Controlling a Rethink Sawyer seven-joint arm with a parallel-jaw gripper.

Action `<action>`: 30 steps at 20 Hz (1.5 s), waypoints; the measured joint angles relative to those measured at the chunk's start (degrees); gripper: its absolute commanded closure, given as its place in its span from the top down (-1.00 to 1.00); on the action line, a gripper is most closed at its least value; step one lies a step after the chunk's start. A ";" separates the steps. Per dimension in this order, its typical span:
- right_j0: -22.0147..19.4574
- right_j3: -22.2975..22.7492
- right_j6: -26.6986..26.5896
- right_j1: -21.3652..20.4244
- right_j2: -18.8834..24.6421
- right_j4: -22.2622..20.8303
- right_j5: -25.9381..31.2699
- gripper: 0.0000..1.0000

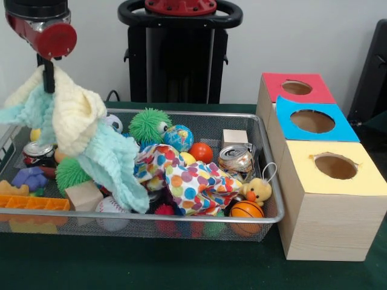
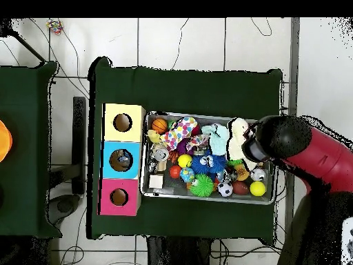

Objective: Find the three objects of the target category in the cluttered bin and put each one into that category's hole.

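Dark green cloth covers the table [image 1: 151, 266], with a pale wall behind. On it sits a wire-mesh bin [image 1: 266, 181] heaped with balls, cans and blocks, beside a wooden box [image 1: 326, 223] with round holes in red, blue and yellow tops. At the bin's left end the claw [image 1: 47, 81] holds up a nubbly yellow-and-mint cloth [image 1: 91, 139], its lower end draping onto the clutter.
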 measured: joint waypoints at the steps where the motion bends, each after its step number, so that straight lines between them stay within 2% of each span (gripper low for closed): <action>1: 0.01 0.70 0.00 -0.47 -0.31 -0.02 0.11 -1.00; 8: 0.17 5.71 0.00 -5.20 -3.29 -1.57 0.63 -1.00; 17: 0.14 6.41 0.00 -8.33 -5.47 -2.10 0.84 -1.00; 30: -0.65 6.11 0.00 -7.49 -6.01 -2.08 2.50 -1.00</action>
